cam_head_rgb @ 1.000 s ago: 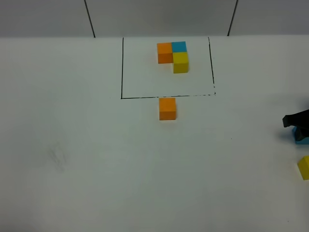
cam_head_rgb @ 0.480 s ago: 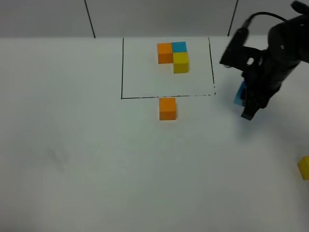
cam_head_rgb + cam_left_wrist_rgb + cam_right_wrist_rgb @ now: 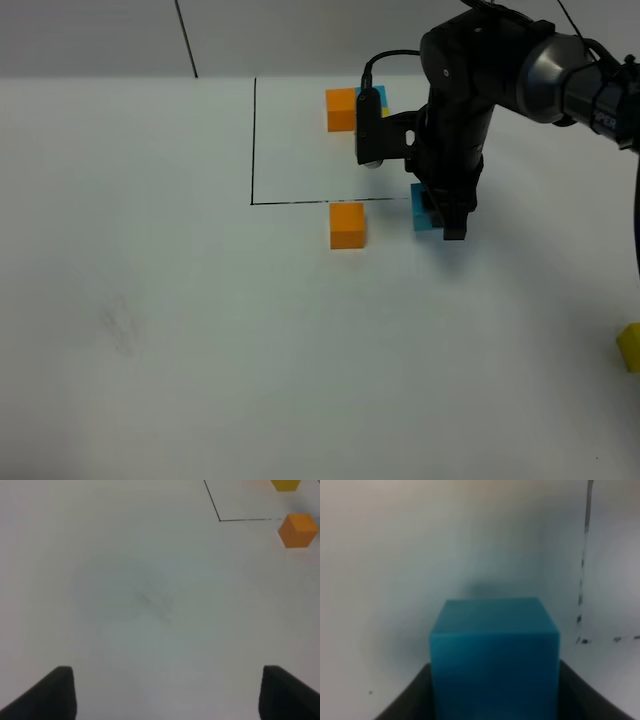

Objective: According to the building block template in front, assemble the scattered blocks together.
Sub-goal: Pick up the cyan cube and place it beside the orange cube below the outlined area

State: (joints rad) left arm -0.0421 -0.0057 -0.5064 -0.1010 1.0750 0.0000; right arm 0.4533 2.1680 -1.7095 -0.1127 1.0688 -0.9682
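Surface: white tabletop (image 3: 200, 330), seen from ext. high cam.
Marked area: thin black outline (image 3: 253, 140), rectangular, at 12 o'clock of tabletop centre.
Reference: template (image 3: 345, 118) inside outline, toward its 12 o'clock edge. Orange cube (image 3: 341, 100) sits at 9 o'clock, w/ blue cube (image 3: 378, 97) touching it at 3 o'clock. Yellow cube (image 3: 286, 484) is mostly hidden behind right arm (image 3: 470, 90) in ext. view; part of it shows in left wrist view.
Right side: right claw (image 3: 438, 212) points down near outline's 5 o'clock corner, clamped on blue block (image 3: 422, 205).
Held item: in right wrist view, blue block fills the gap btwn both fingers (image 3: 407, 700), upright, top face level. Whether it touches tabletop: no.
Loose items: orange block (image 3: 347, 224) lies on tabletop just outside outline's 6 o'clock edge, at 9 o'clock of blue block, near but apart. Yellow block (image 3: 630, 348) is at 4 o'clock edge of ext. view, cut by frame, well apart from the rest.
Left side: left claw (image 3: 165, 692) is out of ext. view. Its own wrist view shows two dark fingertips (image 3: 57, 692) spread wide, white tabletop showing btwn them; orange block and an outline corner are also in that view.
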